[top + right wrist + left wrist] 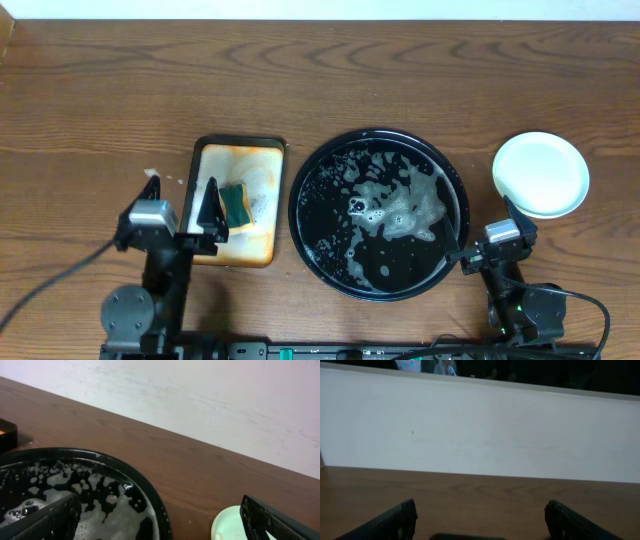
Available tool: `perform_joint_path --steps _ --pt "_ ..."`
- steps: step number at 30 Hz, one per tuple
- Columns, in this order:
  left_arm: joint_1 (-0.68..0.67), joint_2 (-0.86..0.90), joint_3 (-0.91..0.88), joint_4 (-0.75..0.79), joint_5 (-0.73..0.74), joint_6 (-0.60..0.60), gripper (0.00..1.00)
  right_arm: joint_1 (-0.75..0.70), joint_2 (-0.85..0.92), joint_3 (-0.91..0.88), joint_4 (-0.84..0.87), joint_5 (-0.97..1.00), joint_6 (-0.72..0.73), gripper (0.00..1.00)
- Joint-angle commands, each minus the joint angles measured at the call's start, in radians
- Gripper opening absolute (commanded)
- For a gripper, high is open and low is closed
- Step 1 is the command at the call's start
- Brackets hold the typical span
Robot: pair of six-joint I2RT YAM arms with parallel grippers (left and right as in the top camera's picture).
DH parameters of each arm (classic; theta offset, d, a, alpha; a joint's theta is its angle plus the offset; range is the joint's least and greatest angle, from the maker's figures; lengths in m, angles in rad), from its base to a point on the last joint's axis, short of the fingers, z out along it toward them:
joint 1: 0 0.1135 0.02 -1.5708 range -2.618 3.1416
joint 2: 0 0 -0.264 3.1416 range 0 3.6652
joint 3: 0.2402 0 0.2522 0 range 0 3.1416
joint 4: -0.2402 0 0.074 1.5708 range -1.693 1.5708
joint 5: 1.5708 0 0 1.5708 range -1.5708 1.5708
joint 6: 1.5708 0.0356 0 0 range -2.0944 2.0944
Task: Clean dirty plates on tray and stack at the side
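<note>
The large round black tray (376, 141) holds only soapy foam and water; no plate lies on it. Its rim also shows in the right wrist view (150, 491). A pale mint-green plate (540, 174) lies on the table right of the tray; whether others are stacked under it I cannot tell, and no yellow plate shows. Its edge shows in the right wrist view (227, 522). My right gripper (483, 222) (160, 520) is open and empty, between the tray's right rim and the plate. My left gripper (170, 205) (480, 525) is open and empty at the left edge of the small tray.
A small rectangular orange-stained tray (240, 255) with a green sponge (236, 202) stands left of the black tray. A white wall (480, 430) runs along the far table edge. Both arm bases stand at the near edge.
</note>
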Motion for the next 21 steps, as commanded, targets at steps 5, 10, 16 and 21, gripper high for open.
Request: perform_joint_path --steps 5,10,16,21 --pt "0.027 -0.221 -0.234 0.085 -0.045 0.006 0.83 0.003 -0.009 -0.005 0.001 -0.002 -0.01 0.99" --pt "0.027 -0.221 -0.35 0.214 -0.045 0.006 0.83 0.003 -0.009 -0.005 0.001 -0.001 -0.01 0.99" --pt "0.027 -0.221 -0.424 0.235 -0.045 0.006 0.83 0.003 -0.009 -0.005 0.001 -0.001 -0.01 0.99" --pt "0.027 -0.221 -0.424 0.234 -0.044 0.006 0.83 0.003 -0.009 -0.005 0.001 -0.001 -0.01 0.99"
